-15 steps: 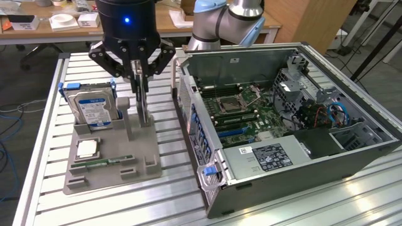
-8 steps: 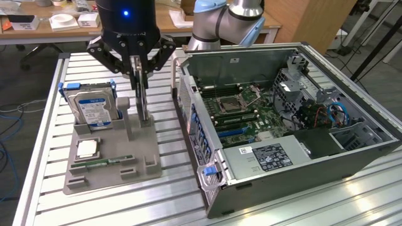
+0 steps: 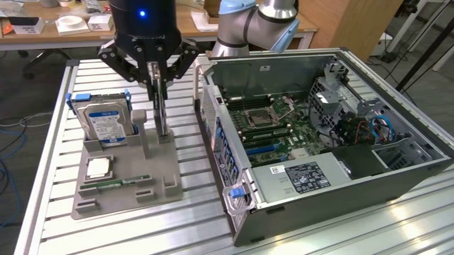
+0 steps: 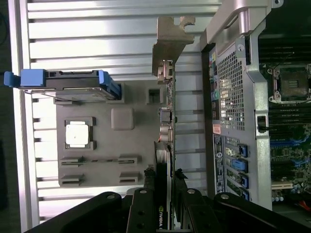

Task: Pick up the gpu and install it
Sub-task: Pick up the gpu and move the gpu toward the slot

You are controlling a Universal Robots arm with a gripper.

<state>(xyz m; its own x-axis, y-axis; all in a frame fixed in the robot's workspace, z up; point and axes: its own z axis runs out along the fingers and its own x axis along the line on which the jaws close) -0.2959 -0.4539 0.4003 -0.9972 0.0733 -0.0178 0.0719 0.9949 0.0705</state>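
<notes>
Pincer (image 4: 164, 179) is pinching the gpu (image 4: 165, 124) along its long edge, jaws partly closed; card is looking light, rigid, fragile (hold board edge, not components).

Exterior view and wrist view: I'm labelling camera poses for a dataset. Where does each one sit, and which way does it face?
Exterior view: off the arm, raised, angled down on the table, tray and open computer case; shows the arm and gripper.
Wrist view: on the wrist, looking down along the gripper, shut on the gpu; its black fingers show.
Both share: gripper, gpu, tray, hard drive, computer case.
</notes>
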